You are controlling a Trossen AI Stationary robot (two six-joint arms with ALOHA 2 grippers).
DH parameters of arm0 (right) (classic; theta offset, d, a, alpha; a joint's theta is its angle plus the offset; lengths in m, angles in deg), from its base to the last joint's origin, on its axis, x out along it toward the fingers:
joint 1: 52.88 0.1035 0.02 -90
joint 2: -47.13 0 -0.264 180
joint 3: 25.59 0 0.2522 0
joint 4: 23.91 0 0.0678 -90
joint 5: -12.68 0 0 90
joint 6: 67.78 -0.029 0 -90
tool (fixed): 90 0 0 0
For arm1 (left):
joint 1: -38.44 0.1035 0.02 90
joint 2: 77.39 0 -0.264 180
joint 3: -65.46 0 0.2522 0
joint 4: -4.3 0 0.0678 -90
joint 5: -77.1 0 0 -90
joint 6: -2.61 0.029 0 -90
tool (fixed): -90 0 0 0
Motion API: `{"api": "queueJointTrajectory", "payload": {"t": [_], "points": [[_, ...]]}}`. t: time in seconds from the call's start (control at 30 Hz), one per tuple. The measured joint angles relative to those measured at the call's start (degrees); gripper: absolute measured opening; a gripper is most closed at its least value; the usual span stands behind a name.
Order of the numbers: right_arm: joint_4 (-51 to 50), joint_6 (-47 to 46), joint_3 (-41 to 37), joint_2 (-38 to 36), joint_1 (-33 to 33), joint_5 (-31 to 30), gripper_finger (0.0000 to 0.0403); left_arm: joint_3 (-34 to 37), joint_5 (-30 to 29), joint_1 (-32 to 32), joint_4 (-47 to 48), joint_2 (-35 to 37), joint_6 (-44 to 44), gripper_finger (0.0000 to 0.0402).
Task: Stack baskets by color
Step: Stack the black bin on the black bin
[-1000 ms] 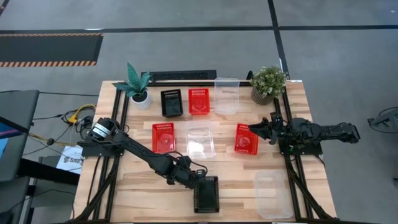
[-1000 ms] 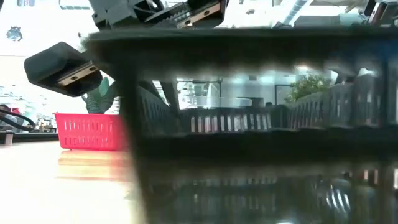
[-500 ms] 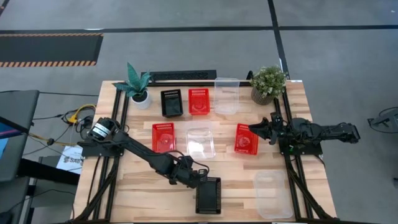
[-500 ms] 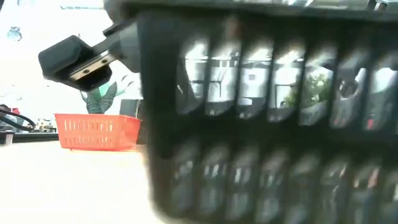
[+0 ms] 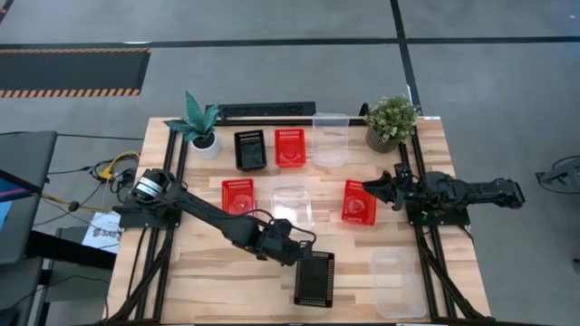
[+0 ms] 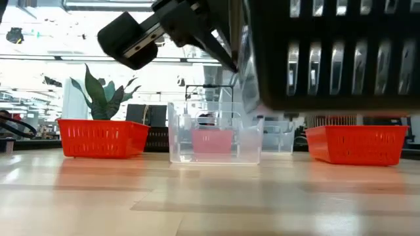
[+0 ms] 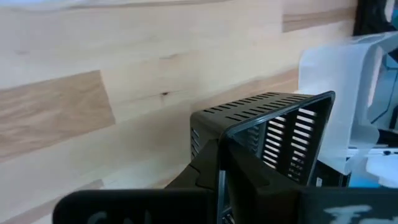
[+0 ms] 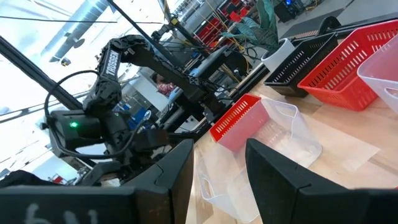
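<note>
I work at a pale wooden table [image 5: 217, 290] on a grey floor; behind it, a bright room. My left gripper [image 5: 294, 253] pinches the end wall of a black basket [image 5: 314, 277], lifted clear of the boards near the front edge. Its long axis runs front to back, slightly skewed. My right gripper [image 5: 391, 187] waits spread beside a red basket [image 5: 359, 202].

Both arms are mostly matte black, chunky jointed links with thin black cables looped along them. The left arm [image 5: 195, 210] has white lettering on an upper link. The right arm [image 5: 462, 192] looks the same, just all-black.
</note>
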Motion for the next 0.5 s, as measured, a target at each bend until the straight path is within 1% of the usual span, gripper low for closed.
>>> {"api": "queueJointTrajectory", "payload": {"t": [0.13,0.3,0.37,0.5], "points": [[-0.02,0.00,0.02,0.00,0.00,0.00,0.0169,-2.32,0.84,0.50,0.56,0.90,2.81,0.0000],[-0.04,-0.02,0.02,0.00,0.00,0.00,0.0169,-4.09,-0.61,1.39,2.22,4.47,6.10,0.0000],[-0.07,-0.02,0.02,0.00,-0.01,0.00,0.0169,-4.10,-1.73,2.03,4.60,6.20,6.83,0.0000],[-0.07,-0.02,0.02,-0.02,0.00,0.02,0.0169,-4.07,-3.80,4.04,12.98,10.87,9.20,0.0000]]}}
